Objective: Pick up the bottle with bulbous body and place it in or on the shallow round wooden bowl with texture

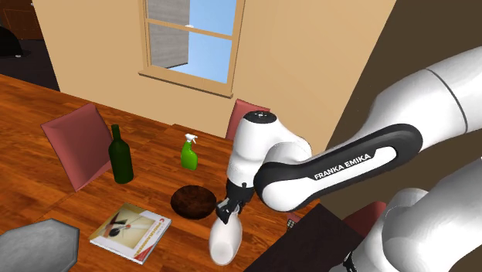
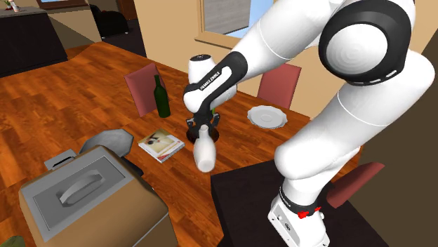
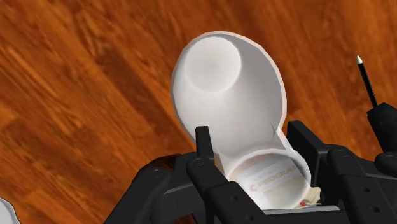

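Observation:
My black gripper (image 1: 229, 212) (image 2: 203, 128) (image 3: 248, 143) is shut on the neck of a plain white bottle with a bulbous body (image 1: 225, 241) (image 2: 204, 153) (image 3: 229, 95). The bottle hangs below the fingers, lifted off the wooden table, with its round base pointing down. In the wrist view the magazine's cover shows through the neck between the fingers. The shallow round dark brown bowl (image 1: 191, 201) sits on the table just beside the bottle, toward the shoulder view's left and a little farther back.
A dark green wine bottle (image 1: 120, 154) (image 2: 162, 97) and a green spray bottle (image 1: 189, 151) stand behind the bowl. A magazine (image 1: 131, 229) (image 2: 161, 145) and a grey octagonal plate (image 1: 35, 247) lie nearby. A white plate (image 2: 267, 116) and red chairs (image 1: 77, 143) line the table.

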Controlling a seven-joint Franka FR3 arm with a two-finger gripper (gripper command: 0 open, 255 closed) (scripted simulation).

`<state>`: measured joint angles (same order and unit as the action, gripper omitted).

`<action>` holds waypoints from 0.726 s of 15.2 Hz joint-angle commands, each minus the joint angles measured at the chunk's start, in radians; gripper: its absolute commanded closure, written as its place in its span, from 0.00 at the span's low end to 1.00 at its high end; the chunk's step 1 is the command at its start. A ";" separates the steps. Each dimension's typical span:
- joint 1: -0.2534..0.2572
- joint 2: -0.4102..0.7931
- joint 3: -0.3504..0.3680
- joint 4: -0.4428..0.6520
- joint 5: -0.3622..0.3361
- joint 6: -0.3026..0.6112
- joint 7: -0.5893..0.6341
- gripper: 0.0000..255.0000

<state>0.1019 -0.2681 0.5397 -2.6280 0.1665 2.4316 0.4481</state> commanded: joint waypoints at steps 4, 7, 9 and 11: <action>0.012 -0.058 -0.019 0.029 0.020 -0.084 -0.018 1.00; -0.037 0.012 -0.040 0.124 -0.034 -0.114 -0.038 1.00; -0.064 0.061 -0.052 0.192 -0.069 -0.137 -0.049 1.00; -0.087 0.111 -0.064 0.263 -0.102 -0.162 -0.058 1.00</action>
<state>0.0289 -0.1809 0.4848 -2.4054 0.0822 2.2878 0.3998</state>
